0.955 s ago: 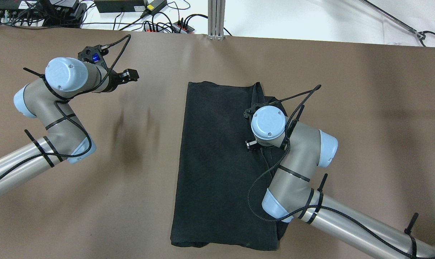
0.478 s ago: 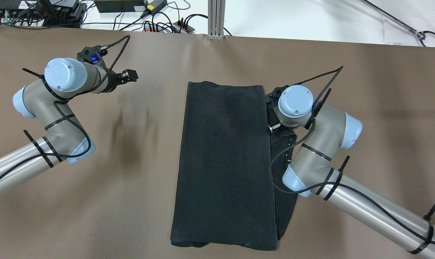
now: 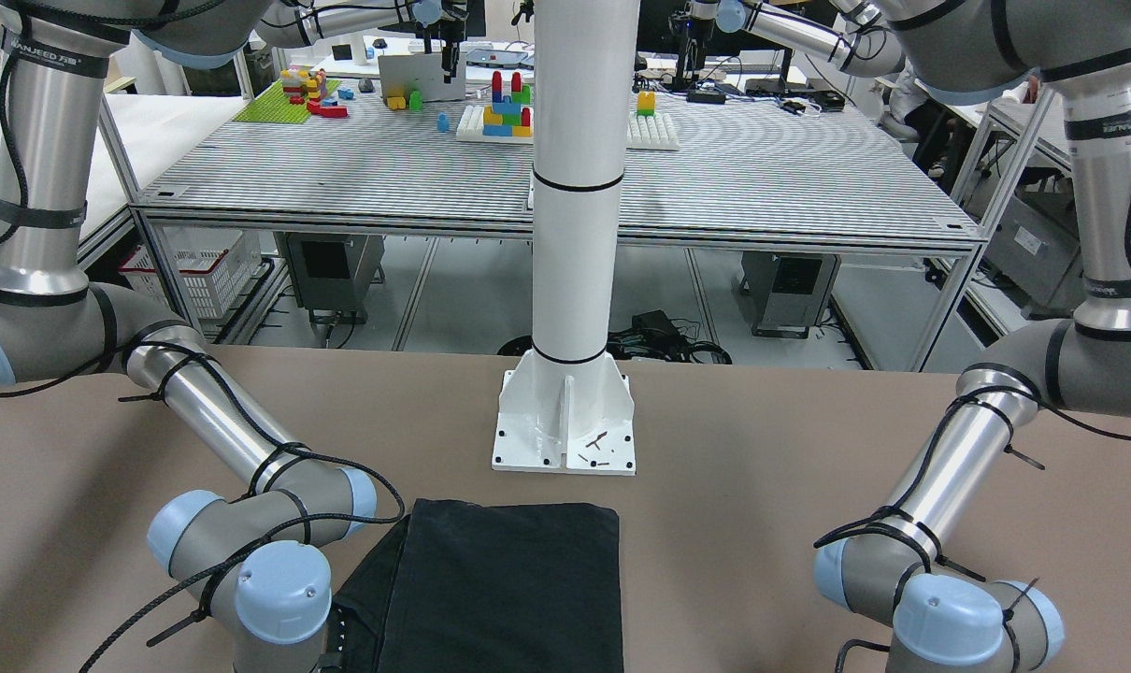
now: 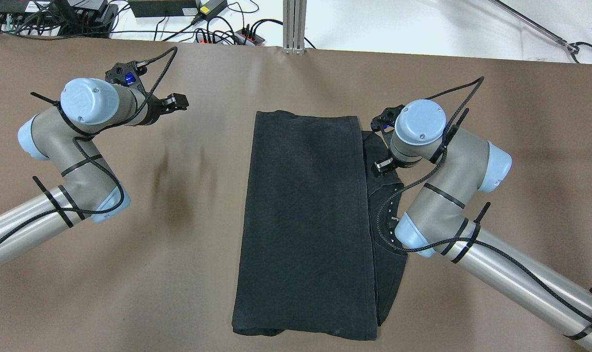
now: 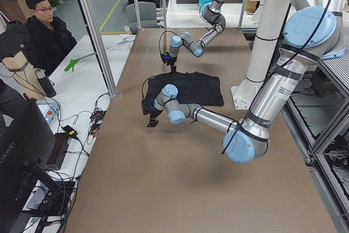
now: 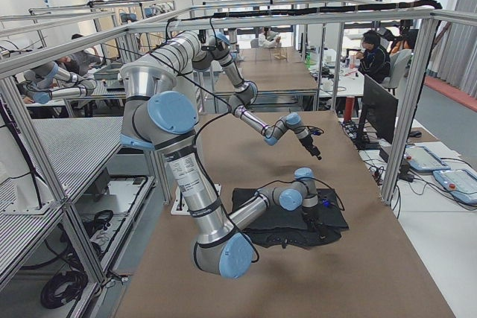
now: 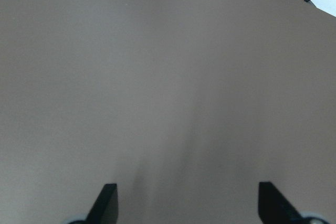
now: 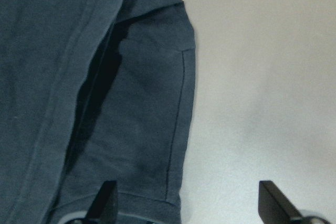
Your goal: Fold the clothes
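The black garment (image 4: 306, 220) lies flat in the middle of the brown table, folded into a long strip, with a narrower layer sticking out along its right side. Small white marks (image 4: 390, 220) dot that layer. My right gripper (image 4: 381, 165) hovers over the garment's right far corner. In the right wrist view it (image 8: 186, 203) is open above a sleeve (image 8: 152, 129), holding nothing. My left gripper (image 4: 177, 101) stands open over bare table (image 7: 168, 77), well left of the garment. The garment's near edge (image 3: 509, 589) shows in front of the pillar.
A white pillar (image 3: 575, 187) stands on a bolted base (image 3: 565, 430) at the robot's side of the table. Cables and power strips (image 4: 217, 34) and an aluminium post (image 4: 294, 24) line the far edge. A person (image 5: 46, 31) sits beyond the table's end.
My right gripper has moved from over the garment's right side to its right far corner. The fabric layer that stood raised now lies flat. The left arm has not moved.
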Robot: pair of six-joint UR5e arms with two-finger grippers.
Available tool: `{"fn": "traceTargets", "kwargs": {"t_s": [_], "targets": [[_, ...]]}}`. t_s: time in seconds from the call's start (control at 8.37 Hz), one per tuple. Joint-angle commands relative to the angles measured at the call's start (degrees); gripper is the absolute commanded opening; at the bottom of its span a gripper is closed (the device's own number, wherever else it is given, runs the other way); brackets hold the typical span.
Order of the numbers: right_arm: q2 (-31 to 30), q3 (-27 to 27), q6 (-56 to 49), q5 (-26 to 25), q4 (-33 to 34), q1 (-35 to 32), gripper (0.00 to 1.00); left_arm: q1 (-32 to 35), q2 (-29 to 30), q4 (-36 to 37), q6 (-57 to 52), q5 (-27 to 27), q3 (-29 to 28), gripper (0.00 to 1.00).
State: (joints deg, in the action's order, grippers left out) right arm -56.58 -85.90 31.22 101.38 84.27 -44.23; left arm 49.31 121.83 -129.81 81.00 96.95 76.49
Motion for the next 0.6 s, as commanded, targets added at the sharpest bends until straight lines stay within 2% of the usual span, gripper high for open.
{"fn": "traceTargets", "kwargs": {"t_s": [0.0, 0.24, 0.48], "targets": [[-2.7, -11.1, 19.5, 2.1, 4.2, 2.9, 0.94, -0.1, -0.2, 0.0, 0.0, 0.1, 1.9, 0.94], [-6.3, -18.7, 51.2, 0.0, 3.8, 10.2, 0.94, -0.2, -0.1, 0.1, 0.2, 0.8, 2.8, 0.94], [-9.6, -25.3, 68.0, -9.5, 4.1, 20.3, 0.94, -1.7, 0.8, 0.0, 3.4, 0.8, 3.7, 0.94]]}}
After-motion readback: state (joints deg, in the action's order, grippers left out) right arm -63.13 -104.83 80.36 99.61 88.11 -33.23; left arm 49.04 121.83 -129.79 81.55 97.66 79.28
